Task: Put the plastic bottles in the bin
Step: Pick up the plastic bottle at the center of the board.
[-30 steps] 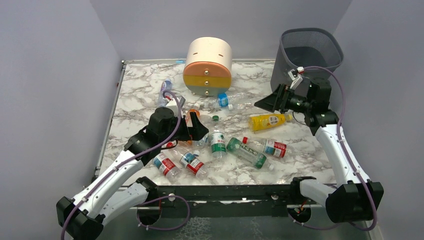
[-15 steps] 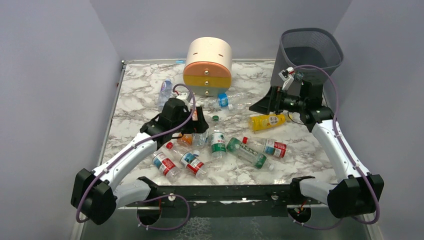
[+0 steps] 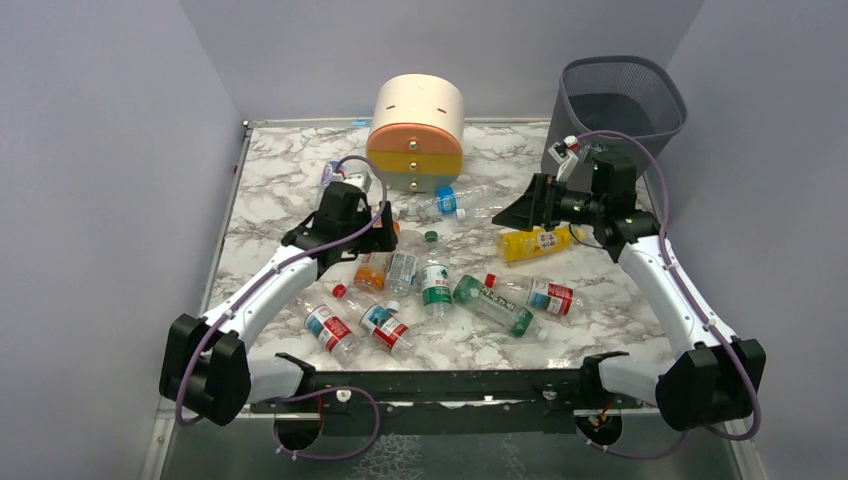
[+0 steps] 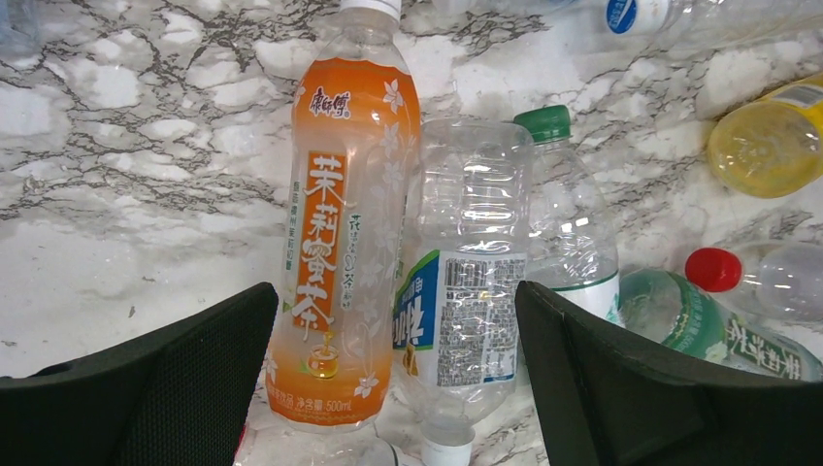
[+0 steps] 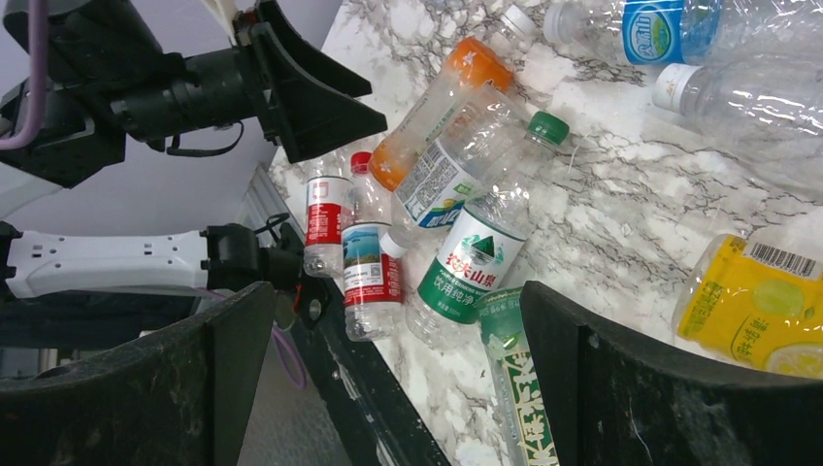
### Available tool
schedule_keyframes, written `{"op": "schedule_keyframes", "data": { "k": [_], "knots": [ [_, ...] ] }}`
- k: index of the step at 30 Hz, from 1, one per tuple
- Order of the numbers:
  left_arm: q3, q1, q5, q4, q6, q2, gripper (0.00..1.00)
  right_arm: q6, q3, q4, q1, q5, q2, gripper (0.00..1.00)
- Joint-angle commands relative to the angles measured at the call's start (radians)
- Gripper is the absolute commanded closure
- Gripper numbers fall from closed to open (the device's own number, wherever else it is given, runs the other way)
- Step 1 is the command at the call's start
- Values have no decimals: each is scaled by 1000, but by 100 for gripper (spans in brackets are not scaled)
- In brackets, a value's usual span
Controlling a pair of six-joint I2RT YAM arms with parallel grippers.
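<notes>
Spread wide and empty, the left fingers [image 3: 384,236] hang over a smooth orange-labelled plastic bottle [image 4: 345,243] and a ribbed clear bottle [image 4: 468,291] lying side by side, apparently lining up a pick. The right fingers [image 3: 508,213], equally wide and empty, hover near a yellow bottle [image 3: 535,242], the tall dark-grey mesh bin [image 3: 622,100] just behind them.

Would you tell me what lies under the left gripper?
An orange tea bottle and a clear bottle, side by side, beneath the open left gripper; its fingers cover marble on one side and a green-capped bottle on the other.
</notes>
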Motion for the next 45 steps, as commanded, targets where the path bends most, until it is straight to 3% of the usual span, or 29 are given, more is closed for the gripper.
{"op": "schedule_keyframes", "data": {
  "k": [1,7,34,45],
  "knots": [
    [9,4,-51,-11,30,39,1,4,2,33,6,-8,-16,0],
    [21,4,-113,-23,36,87,1,-1,-5,27,6,-15,-27,0],
    [-90,-63,-141,89,-57,250,4,4,-45,41,15,-23,-36,0],
    [-108,-76,-165,88,-70,231,28,2,-35,31,20,-24,-32,0]
  ]
}}
